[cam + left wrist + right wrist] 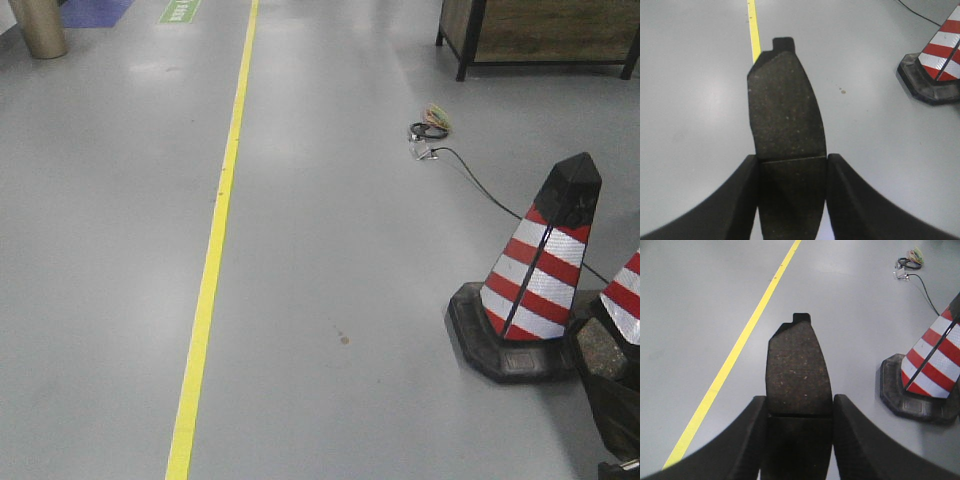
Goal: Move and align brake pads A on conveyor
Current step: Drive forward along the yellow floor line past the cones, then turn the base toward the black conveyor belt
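Each wrist view shows one dark grey brake pad held over the grey floor. My left gripper (792,165) is shut on a brake pad (785,110), its black fingers pressing both long edges at the groove, the tabbed end pointing away. A second brake pad (799,367) is clamped the same way in my right gripper (800,407), which is shut on it. The conveyor is out of view in every frame. Only my right gripper and its pad appear in the front view.
A yellow floor line (215,250) runs away from me. A red-and-white traffic cone (540,275) on a black base stands to the right, with part of a second cone (625,300) beside it. A black cable (470,175) and a wooden crate (540,30) lie beyond.
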Available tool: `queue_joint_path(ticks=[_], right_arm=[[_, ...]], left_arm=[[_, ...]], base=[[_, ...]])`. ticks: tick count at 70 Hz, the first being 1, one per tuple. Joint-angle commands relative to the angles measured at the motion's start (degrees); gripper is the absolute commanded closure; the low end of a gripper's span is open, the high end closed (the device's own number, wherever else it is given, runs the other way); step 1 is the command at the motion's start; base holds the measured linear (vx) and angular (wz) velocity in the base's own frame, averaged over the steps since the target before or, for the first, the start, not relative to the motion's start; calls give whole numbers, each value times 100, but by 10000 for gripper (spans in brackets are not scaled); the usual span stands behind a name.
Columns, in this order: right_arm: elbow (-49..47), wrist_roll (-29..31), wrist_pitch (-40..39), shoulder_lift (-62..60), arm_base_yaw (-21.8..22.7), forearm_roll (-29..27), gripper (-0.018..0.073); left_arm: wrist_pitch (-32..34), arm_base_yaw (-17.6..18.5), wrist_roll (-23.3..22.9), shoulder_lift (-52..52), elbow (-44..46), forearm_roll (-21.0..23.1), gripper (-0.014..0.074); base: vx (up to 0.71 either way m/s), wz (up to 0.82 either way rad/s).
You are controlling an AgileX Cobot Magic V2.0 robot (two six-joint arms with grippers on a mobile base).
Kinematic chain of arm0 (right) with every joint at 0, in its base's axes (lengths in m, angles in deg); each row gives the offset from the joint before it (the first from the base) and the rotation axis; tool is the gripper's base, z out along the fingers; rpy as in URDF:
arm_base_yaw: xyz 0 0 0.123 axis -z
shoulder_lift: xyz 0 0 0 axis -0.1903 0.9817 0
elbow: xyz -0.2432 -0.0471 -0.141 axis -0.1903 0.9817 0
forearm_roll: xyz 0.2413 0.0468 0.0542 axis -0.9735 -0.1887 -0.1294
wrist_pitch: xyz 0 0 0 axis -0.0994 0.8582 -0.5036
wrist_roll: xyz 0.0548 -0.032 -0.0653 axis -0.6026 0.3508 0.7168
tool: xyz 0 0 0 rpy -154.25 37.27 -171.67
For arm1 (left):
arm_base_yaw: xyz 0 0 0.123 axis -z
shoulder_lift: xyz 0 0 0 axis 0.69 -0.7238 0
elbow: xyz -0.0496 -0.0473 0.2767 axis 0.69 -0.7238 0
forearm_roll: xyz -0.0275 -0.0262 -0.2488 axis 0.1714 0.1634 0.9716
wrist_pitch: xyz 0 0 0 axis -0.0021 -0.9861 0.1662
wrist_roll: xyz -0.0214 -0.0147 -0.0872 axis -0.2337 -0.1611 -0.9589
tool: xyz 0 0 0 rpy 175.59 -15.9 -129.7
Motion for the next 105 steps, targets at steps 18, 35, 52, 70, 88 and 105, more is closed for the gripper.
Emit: queue_joint_path(ticks=[18, 35, 52, 70, 88, 105], right_arm=[[-181, 53, -502, 5, 10, 22, 459], [-181, 53, -502, 5, 10, 22, 459], [-181, 53, -502, 5, 10, 22, 459], [-181, 53, -502, 5, 10, 22, 459], [-181, 53, -502, 5, 10, 22, 459], [-181, 53, -502, 5, 10, 22, 459]], left_arm=[[479, 36, -24, -28, 162, 65, 440], [479, 36, -24, -28, 162, 65, 440], [479, 36, -24, -28, 162, 65, 440], [479, 36, -24, -28, 162, 65, 440], [479, 36, -24, -28, 162, 65, 440], [479, 36, -24, -28, 162, 65, 440]], base=[[50, -18], [46, -32], [42, -38], [38, -38], [35, -44], [31, -63]])
